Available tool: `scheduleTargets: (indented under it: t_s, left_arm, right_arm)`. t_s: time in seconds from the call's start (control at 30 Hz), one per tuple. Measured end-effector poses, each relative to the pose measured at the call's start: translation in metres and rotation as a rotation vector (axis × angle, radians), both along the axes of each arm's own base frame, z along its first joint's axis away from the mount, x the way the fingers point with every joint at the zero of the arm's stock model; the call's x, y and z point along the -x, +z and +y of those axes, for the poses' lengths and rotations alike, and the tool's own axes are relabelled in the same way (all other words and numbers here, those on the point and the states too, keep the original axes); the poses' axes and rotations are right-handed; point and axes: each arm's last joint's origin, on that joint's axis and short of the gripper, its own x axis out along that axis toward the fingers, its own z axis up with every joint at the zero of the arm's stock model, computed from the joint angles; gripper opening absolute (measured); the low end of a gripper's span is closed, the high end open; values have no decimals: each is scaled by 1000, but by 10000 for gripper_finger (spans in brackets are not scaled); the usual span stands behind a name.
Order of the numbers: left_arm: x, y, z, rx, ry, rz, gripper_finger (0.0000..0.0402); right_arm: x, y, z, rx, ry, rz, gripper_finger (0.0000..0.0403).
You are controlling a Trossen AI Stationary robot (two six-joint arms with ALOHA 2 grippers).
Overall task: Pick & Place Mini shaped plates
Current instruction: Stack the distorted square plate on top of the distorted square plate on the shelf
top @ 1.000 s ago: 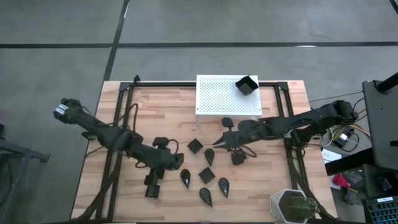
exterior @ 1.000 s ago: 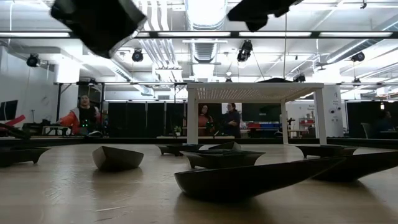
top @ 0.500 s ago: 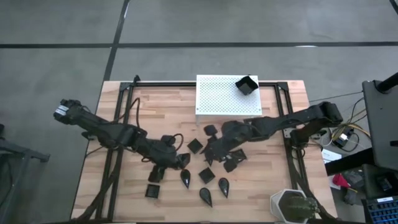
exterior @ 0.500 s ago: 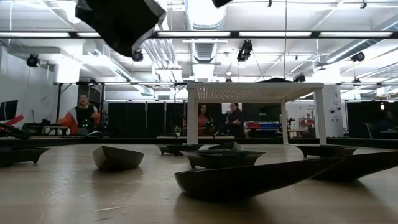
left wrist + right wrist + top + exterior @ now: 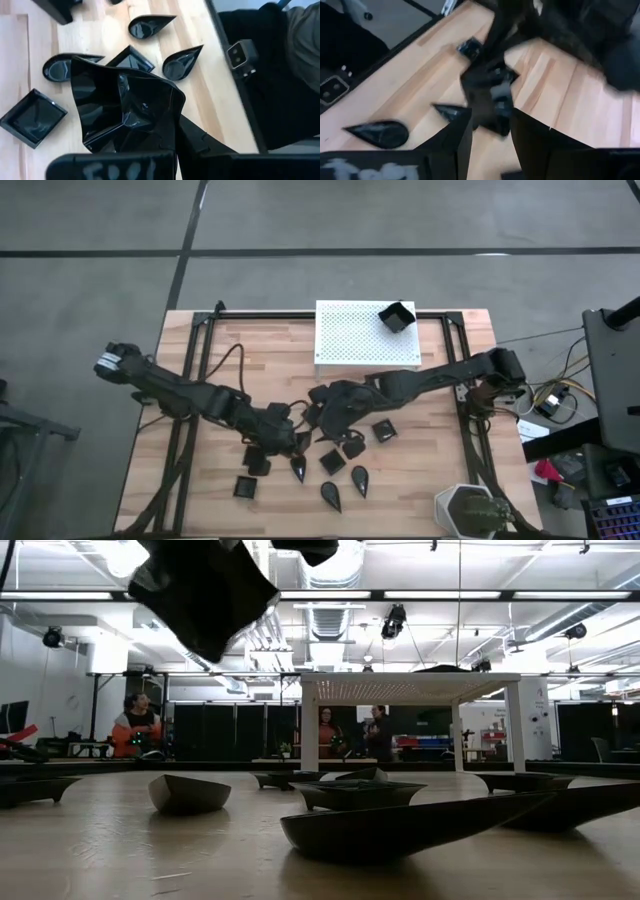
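Note:
My left gripper [image 5: 291,438] is shut on a small black square plate [image 5: 125,110] and holds it above the middle of the wooden table. My right gripper [image 5: 490,137] reaches in from the right and stands open just in front of that plate [image 5: 487,97]; whether it touches the plate I cannot tell. Under them several loose plates lie flat on the wood, among them teardrop ones [image 5: 359,478] and square ones [image 5: 333,462]. Another square plate [image 5: 397,317] rests on the white perforated stand [image 5: 350,340]. My left gripper pinches the square plate by its rim [image 5: 150,142] between its two fingers. The fingers slant down from the table's left. The plate is lifted clear of the table and tilted, its hollow side turned back toward the wrist.
A white pot with a green plant [image 5: 468,510] stands at the near right corner. Two square plates [image 5: 246,485] lie near the left arm. A black frame [image 5: 190,380] runs along the table's sides. People show in the room beyond.
My left gripper has carried the square plate toward the table's right, closer to the middle. My right gripper has gone toward the table's left, away from the plates near the stand, and now stands next to the left gripper and its plate.

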Motion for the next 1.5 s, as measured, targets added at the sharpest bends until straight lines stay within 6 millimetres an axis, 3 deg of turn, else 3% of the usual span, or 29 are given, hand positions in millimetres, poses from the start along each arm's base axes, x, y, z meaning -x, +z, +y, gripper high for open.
scheduleTargets:
  t_s: [0.2, 0.8, 1.0, 1.2, 1.37, 1.5]
  left_arm:
    - [-11, 4, -2, -18, -19, -31, 0]
    - [-16, 9, 4, -45, -26, -68, 0]
    - [-17, 10, 5, -44, -23, -78, 0]
    - [-17, 11, 6, -59, -23, -86, 0]
    - [-18, 19, 7, -112, -11, -121, 4]
    - [-20, 29, 7, -134, -15, -171, 34]
  right_arm:
    - [-5, -12, -2, 4, -1, 43, 134]
    - [-5, -11, 0, -53, 56, 39, 106]
    - [-6, -11, 0, -54, 55, 39, 80]
    - [-5, -12, 0, -54, 62, 47, 18]
    - [-4, -13, 0, -55, 60, 64, 9]
    - [-3, -14, 0, -53, 51, 80, 8]
